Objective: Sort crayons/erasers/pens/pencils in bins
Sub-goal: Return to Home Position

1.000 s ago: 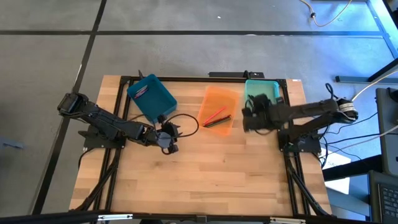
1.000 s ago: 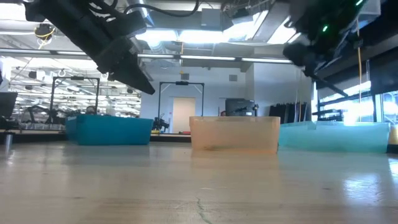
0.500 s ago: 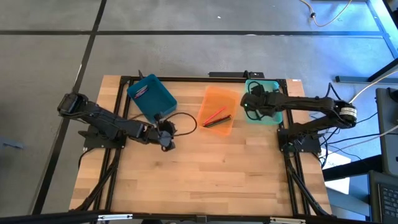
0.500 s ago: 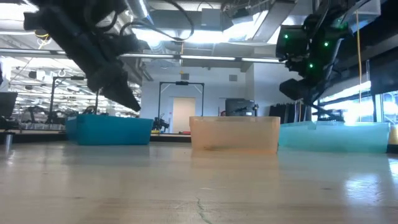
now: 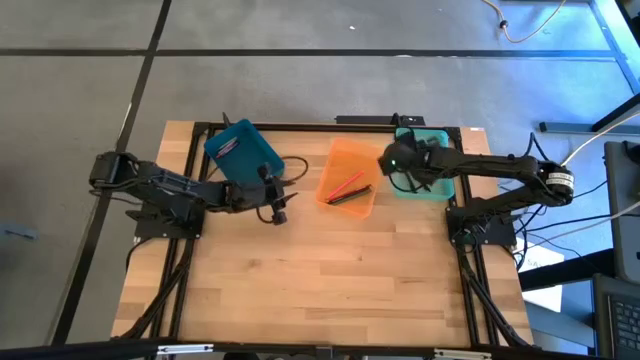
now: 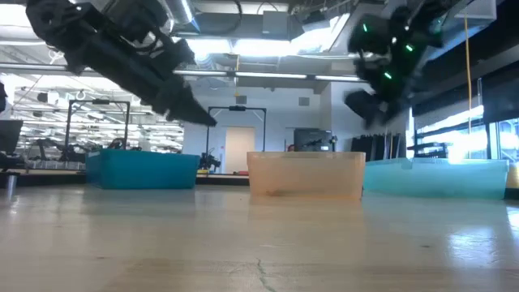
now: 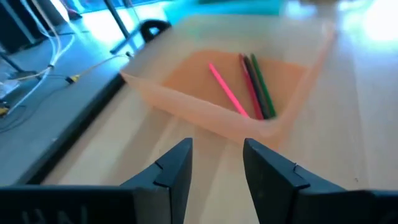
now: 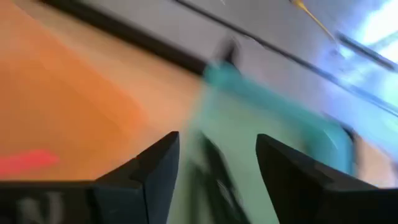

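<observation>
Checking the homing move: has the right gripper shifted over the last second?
Yes. The right gripper moved sideways and down, and is now over the mint bin's side nearest the orange one.

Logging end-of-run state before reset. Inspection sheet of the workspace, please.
Surface: wooden table top on black frame rails.
Job's things: dark teal-blue plastic tray, contents unclear; translucent orange plastic tray holding pink, red and green sticks; pale mint-green plastic tray, partly hidden under the right arm.
Clutter: nothing seen.
Grippers: left gripper open, empty, raised between the teal-blue and orange trays; right gripper open, empty, raised over the mint-green tray's side nearest the orange one.
Cables: thin black cable loop by the left gripper; cable bundle right of the table.
Surroundings: grey floor; no person seen.
</observation>
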You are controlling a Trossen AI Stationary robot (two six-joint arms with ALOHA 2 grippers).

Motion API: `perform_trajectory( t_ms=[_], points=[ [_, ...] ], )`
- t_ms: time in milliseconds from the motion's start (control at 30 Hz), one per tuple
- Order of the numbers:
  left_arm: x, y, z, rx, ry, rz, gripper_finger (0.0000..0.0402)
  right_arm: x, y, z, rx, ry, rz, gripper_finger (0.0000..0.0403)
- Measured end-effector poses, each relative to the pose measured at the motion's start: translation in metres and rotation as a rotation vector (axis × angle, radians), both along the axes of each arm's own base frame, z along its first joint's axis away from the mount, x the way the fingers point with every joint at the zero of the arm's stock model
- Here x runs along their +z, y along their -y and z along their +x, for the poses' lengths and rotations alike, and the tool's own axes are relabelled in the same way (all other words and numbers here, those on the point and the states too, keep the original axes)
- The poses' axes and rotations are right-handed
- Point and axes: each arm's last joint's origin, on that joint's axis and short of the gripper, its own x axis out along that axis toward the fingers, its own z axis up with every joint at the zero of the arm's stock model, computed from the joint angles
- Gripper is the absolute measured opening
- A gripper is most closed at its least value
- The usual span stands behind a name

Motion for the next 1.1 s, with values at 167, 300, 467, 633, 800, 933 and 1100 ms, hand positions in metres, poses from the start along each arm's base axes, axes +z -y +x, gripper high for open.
perform_trajectory(
  t_ms=[167,300,467,633,800,933,1100],
  points=[
    [0.032,-0.009,-0.017,0.016,0.098,0.036,0.0135,0.037,0.002,0.037,0.273,0.237,-0.108,0.0219],
    [0.065,-0.010,-0.038,-0.014,0.215,0.108,0.0135,0.058,-0.014,0.059,0.604,0.400,-0.192,0.0209],
    [0.087,-0.005,-0.067,-0.115,0.399,0.127,0.0135,0.066,-0.049,0.072,0.865,0.426,-0.236,0.0176],
    [0.086,0.000,-0.094,-0.127,0.515,0.126,0.0135,0.065,-0.076,0.073,1.014,0.388,-0.235,0.0120],
    [0.072,0.006,-0.115,-0.164,0.635,0.038,0.0117,0.074,-0.091,0.066,1.209,0.437,-0.187,0.0037],
    [0.050,0.013,-0.120,-0.241,0.683,-0.068,0.0074,0.086,-0.098,0.057,1.354,0.486,-0.189,0.0010],
    [0.042,0.013,-0.125,-0.147,0.716,-0.070,0.0016,0.094,-0.095,0.037,1.389,0.483,-0.267,0.0006]
  ],
)
